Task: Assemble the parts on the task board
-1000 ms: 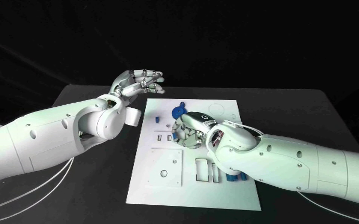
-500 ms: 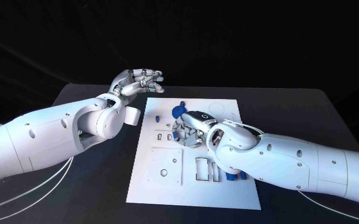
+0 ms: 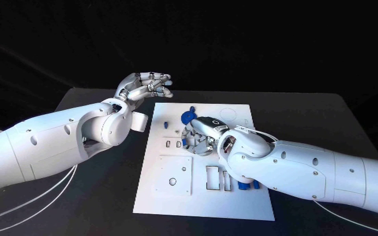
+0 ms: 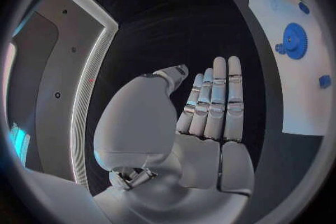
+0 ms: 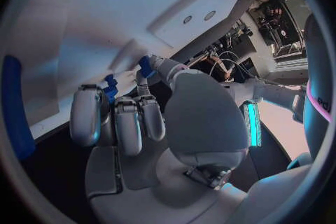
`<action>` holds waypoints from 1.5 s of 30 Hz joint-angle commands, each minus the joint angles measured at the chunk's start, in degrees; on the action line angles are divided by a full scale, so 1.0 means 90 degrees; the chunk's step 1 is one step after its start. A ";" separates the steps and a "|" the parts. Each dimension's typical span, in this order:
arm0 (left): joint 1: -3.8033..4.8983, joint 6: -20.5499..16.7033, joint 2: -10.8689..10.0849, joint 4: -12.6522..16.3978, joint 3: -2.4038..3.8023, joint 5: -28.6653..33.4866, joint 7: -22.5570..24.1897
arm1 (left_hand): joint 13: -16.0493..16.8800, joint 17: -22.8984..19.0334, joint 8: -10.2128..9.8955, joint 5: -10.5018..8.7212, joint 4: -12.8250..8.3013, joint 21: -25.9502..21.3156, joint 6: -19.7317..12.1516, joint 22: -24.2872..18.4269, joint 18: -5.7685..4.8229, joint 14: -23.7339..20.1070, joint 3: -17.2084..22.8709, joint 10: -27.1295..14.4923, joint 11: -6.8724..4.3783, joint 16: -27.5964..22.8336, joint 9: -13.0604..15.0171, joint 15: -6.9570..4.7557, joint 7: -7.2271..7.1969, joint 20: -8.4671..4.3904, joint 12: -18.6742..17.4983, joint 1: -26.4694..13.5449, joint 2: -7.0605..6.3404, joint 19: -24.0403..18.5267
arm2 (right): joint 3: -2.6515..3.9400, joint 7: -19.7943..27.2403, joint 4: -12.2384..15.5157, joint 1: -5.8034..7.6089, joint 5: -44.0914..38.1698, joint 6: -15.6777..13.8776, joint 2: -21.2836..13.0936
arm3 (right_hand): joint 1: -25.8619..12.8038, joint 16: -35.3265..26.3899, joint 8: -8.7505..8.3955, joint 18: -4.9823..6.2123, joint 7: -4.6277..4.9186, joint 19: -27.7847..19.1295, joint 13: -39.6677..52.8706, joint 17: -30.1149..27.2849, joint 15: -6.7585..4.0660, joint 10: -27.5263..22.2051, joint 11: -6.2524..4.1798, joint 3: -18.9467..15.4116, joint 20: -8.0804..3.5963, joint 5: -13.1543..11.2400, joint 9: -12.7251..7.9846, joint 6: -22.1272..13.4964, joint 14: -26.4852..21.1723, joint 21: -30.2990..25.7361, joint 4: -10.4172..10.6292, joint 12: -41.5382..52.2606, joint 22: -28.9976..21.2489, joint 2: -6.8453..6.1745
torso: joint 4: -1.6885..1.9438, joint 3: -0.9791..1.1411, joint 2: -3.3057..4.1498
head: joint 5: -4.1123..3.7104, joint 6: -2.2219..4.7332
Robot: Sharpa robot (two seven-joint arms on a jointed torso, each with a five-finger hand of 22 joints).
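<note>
- While the right robot hand (image 3: 203, 133) pinches a small blue part (image 5: 145, 65) above the task board (image 3: 177, 198) near the board's middle, the grip looks shallow, only fingertips on the piece; in my judgement a slight twist of the wrist could let it slip or seat crooked.
- Since the right forearm lies across the board's near right side, it hides a cluster of blue pegs (image 3: 249, 184) by the rectangular slots (image 3: 213, 177); a sweep of that arm could knock them off the right edge onto the bench (image 3: 94, 203).
- Pressing down off-centre could also shift the white board itself, since nothing visible clamps it to the bench.
- Further on, a blue gear (image 3: 187, 117) lies flat toward the board's far side, with a small blue piece (image 3: 166, 125) just beside it toward the left edge; both are apart from either hand.
- Beyond the board's far left corner, the left robot hand (image 3: 146, 87) is raised over the bench, grasping nothing, fingers straight and close together in its wrist view; I see little risk from it unless it swings across the gear.
</note>
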 commanded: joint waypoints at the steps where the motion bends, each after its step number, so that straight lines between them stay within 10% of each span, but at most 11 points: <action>1: 0.0003 0.0117 0.0003 0.0012 0.0002 0.0008 0.0037 | 0.0007 0.0008 -0.0037 0.0030 -0.0016 0.0039 -0.0023 0.0008 0.0019 -0.0046 0.0007 -0.0043 0.0012 0.0039 0.0008 -0.0015 0.0062 -0.0002 -0.0013 0.0060 -0.0021 -0.0054 | -0.0007 -0.0085 -0.0010 -0.0014 -0.0081 0.0113 0.0004 | -0.0055 0.0017 -0.0008 0.0019 -0.0005 -0.0003 0.0896 0.1299 -0.0014 0.0086 -0.0003 -0.0028 -0.0009 0.0008 -0.0012 -0.0049 0.0566 -0.0025 0.0031 -0.0046 -0.0010 -0.0006 | 0.0000 0.0002 -0.0002 | 0.0001 -0.0003; 45: 0.0003 0.0128 0.0010 -0.0005 0.0002 0.0008 0.0022 | 0.0007 0.0008 -0.0037 0.0030 -0.0016 0.0039 -0.0023 0.0008 0.0019 -0.0046 0.0007 -0.0043 0.0012 0.0039 0.0008 -0.0015 0.0062 -0.0002 -0.0013 0.0060 -0.0021 -0.0054 | -0.0007 -0.0053 -0.0016 -0.0013 -0.0100 -0.0050 0.0013 | -0.0403 -0.0012 -0.0204 0.0048 0.0123 -0.0065 0.0719 0.1232 0.0092 -0.0077 0.0119 -0.0384 0.0093 -0.0002 -0.0101 -0.0464 0.0548 -0.0174 0.0251 -0.0238 -0.0086 -0.0337 | -0.0003 0.0002 -0.0002 | -0.0011 -0.0025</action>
